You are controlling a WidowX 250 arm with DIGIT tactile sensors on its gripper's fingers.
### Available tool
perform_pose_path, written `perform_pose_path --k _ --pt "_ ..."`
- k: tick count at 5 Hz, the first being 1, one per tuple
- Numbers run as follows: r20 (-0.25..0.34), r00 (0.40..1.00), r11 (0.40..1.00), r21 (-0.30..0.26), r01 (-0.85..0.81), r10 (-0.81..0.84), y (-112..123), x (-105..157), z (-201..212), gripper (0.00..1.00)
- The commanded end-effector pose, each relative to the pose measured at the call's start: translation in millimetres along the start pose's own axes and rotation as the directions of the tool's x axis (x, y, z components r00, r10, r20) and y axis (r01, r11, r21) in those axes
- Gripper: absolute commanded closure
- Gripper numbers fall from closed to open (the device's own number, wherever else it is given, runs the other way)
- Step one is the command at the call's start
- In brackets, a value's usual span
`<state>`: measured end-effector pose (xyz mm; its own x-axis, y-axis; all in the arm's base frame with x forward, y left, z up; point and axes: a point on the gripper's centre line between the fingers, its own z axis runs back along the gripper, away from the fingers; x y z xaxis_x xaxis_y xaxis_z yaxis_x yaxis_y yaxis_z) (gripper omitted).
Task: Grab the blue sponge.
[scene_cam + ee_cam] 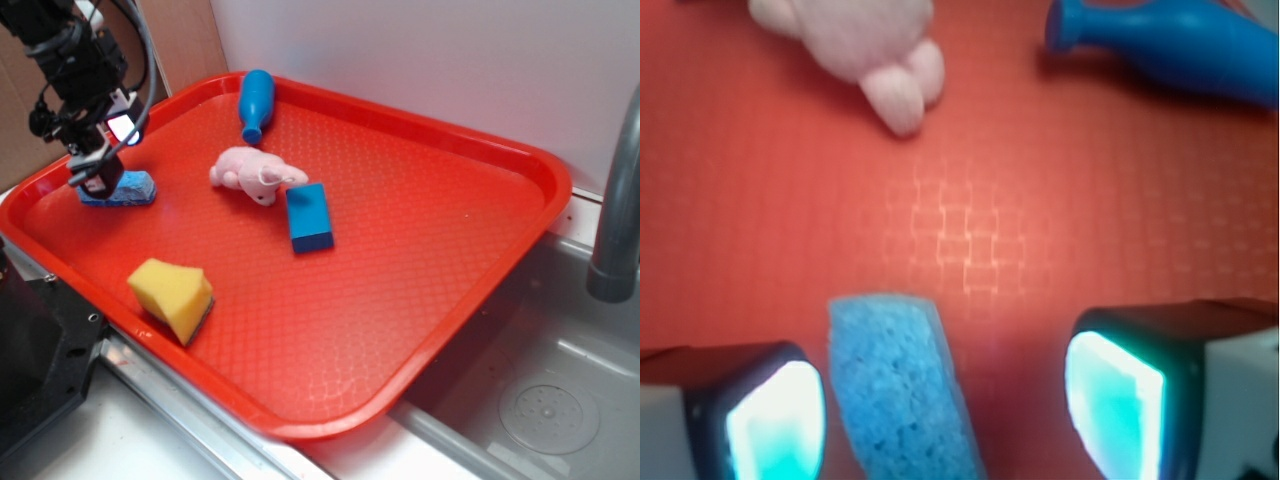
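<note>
The blue sponge (130, 189) is a small light-blue porous block at the far left of the red tray (420, 240). In the wrist view the sponge (902, 385) lies between my two fingers, close to the left pad (775, 420) and well apart from the right pad (1115, 405). My gripper (100, 178) is open and low over the sponge, straddling it. Part of the sponge is hidden behind my fingers in the exterior view.
A pink plush toy (252, 173), a smooth bright-blue block with a dark edge (309, 217), a blue bottle (255, 102) and a yellow sponge (173, 295) lie on the tray. A sink (540, 400) and grey faucet (618, 200) are at right.
</note>
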<state>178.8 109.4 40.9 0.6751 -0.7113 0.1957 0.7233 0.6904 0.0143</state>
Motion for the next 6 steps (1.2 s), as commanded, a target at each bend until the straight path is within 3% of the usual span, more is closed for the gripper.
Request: perform_pose_path --k 1,2,3,4,5,6 --pt "0.025 0.995 0.995 -0.025 0.101 -0.101 -5.3 -2.4 -15.6 0.0" --pt "-0.01 0.995 0.995 -0.009 0.103 -0.103 -9.0 -5.7 -19.8 0.76" --pt "-0.023 0.995 0.995 0.009 0.101 -0.101 -11.2 -4.6 -18.6 1.0" --pt "-0.035 0.996 0.997 0.017 0.082 -0.081 -11.3 -4.1 -18.1 1.0" --pt "-0.18 0.971 0.978 0.163 -0.126 0.155 -12.7 3.7 0.9 1.0" --pt "-0.148 0.906 0.911 0.186 -0.367 0.395 -19.6 18.1 21.6 1.0"
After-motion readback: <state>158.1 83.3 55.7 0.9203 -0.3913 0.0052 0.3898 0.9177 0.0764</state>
